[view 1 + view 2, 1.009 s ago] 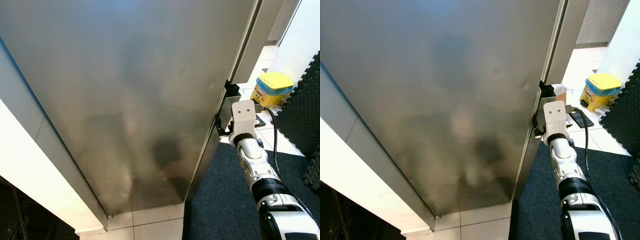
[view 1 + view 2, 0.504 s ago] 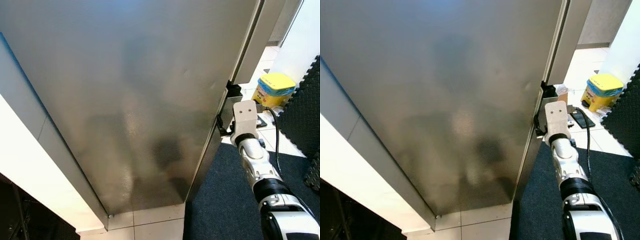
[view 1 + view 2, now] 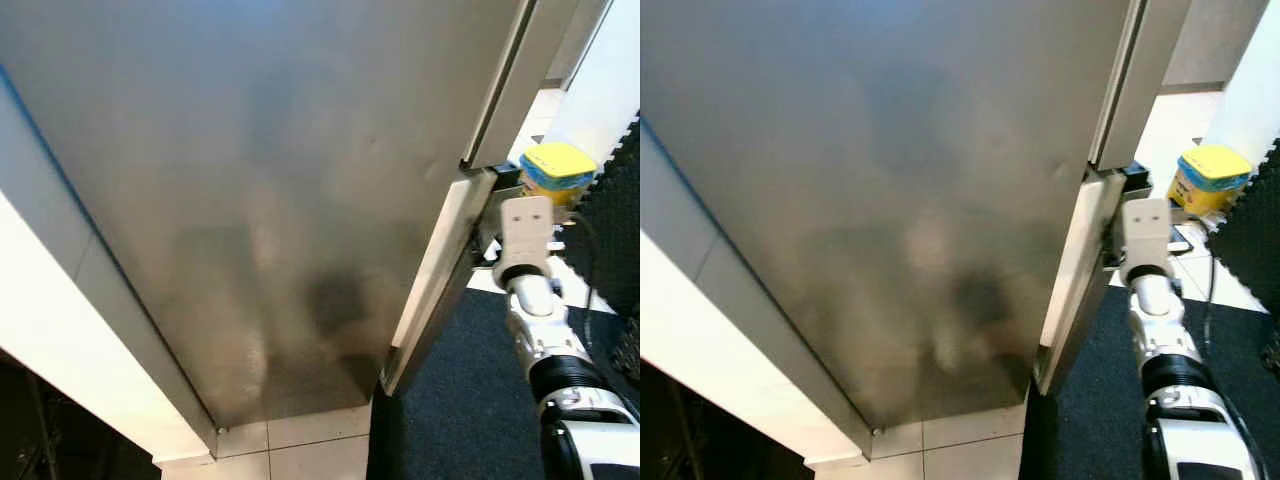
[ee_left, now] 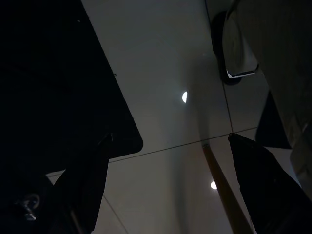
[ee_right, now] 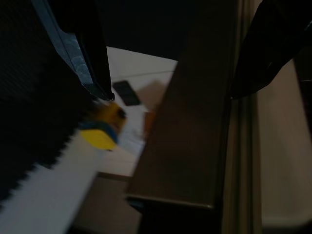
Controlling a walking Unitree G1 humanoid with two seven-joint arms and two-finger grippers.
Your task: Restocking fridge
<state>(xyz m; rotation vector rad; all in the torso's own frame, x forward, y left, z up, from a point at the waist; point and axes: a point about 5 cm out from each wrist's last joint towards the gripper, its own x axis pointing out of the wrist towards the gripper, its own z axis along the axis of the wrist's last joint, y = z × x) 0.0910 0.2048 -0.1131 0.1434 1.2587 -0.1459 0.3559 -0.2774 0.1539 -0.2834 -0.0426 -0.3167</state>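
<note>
The stainless steel fridge side panel takes up most of the eye views. The door at its right edge [image 3: 440,280] stands ajar, swung out from the fridge body [image 3: 520,80]. My right gripper [image 3: 490,215] reaches behind that edge at mid height. In the right wrist view its two black fingers [image 5: 83,48] straddle the door edge [image 5: 195,122], spread apart, so the gripper [image 5: 175,63] is open. My left gripper [image 4: 170,195] hangs idle over the tiled floor, its fingers apart.
A yellow tub with a blue band [image 3: 556,168] sits on the floor beyond the door. Black foam mats [image 3: 615,210] stand at the right. Dark carpet [image 3: 450,420] lies under my right arm. A white cabinet side [image 3: 50,330] flanks the fridge on the left.
The door has swung outward from the fridge body. My right gripper has moved right with it.
</note>
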